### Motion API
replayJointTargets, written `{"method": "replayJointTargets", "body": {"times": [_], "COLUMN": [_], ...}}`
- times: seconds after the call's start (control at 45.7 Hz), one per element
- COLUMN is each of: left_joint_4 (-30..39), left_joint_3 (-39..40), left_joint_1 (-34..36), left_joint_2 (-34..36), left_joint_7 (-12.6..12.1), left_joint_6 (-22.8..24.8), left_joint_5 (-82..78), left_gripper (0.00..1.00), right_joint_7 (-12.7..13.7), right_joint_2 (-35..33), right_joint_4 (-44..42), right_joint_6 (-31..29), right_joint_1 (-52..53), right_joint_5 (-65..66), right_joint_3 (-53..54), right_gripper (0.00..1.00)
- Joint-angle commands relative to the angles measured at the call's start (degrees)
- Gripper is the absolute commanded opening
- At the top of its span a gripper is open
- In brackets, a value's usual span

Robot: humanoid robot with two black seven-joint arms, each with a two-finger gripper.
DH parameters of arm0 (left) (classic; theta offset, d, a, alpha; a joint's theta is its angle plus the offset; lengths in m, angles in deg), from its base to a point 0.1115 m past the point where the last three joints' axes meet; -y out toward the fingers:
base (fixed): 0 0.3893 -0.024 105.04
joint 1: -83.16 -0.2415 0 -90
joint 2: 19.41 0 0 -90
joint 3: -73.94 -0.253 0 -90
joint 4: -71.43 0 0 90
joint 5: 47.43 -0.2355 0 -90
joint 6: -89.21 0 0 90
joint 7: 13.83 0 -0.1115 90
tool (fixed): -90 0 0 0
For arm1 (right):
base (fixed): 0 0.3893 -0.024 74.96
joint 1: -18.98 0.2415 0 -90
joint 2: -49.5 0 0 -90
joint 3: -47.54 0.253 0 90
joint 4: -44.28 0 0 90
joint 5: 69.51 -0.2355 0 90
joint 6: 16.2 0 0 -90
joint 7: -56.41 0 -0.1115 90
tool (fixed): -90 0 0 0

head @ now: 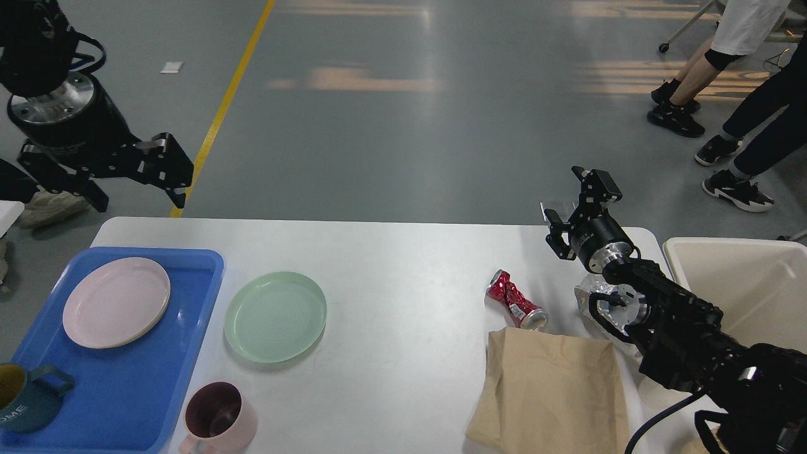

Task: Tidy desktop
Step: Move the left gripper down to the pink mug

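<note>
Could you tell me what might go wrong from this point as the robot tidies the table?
1. The crushed can lies on its side and is dented, so it may roll or slip from a grasp.
2. The right arm hangs over a clear wrapper by the bin; lowering it could sweep the wrapper off the desktop.
3. The pink mug stands near the front edge beside the tray; the left gripper could nudge it off when reaching in.

One desktop [403, 252] bearing one blue tray [189, 328], two plates (pink [116, 302], green [275, 316]), two mugs (teal [25, 398], pink [217, 417]), one crushed red can [516, 300], one brown paper bag [551, 394]; one beige bin [744, 277] beside it.
</note>
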Motion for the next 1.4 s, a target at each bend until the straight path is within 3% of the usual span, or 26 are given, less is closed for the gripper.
{"method": "replayJointTargets", "body": {"times": [0.0,0.263,0.591,1.116,1.378], "left_joint_4": [5.2,12.7,12.1,1.7,-0.5], "left_joint_3": [3.9,8.5,8.7,9.6,9.0], "left_joint_1": [3.0,3.1,-10.1,-30.5,-34.2], "left_joint_2": [-4.3,-13.9,-14.2,-17.5,-18.2], "left_joint_7": [0.0,0.3,-0.2,-0.1,-0.1], "left_joint_6": [0.0,0.0,0.0,0.0,0.0], "left_joint_5": [0.0,0.2,-0.1,0.5,0.5], "left_gripper": [0.94,0.94,0.94,0.94,0.94], "right_joint_7": [0.0,0.0,0.0,0.0,0.0], "right_joint_2": [0.0,0.0,0.0,0.0,0.0], "right_joint_4": [0.0,0.0,0.0,0.0,0.0], "right_joint_6": [0.0,0.0,0.0,0.0,0.0], "right_joint_1": [0.0,0.0,0.0,0.0,0.0], "right_joint_5": [0.0,0.0,0.0,0.0,0.0], "right_joint_3": [0.0,0.0,0.0,0.0,0.0], "right_gripper": [1.0,1.0,1.0,1.0,1.0]}}
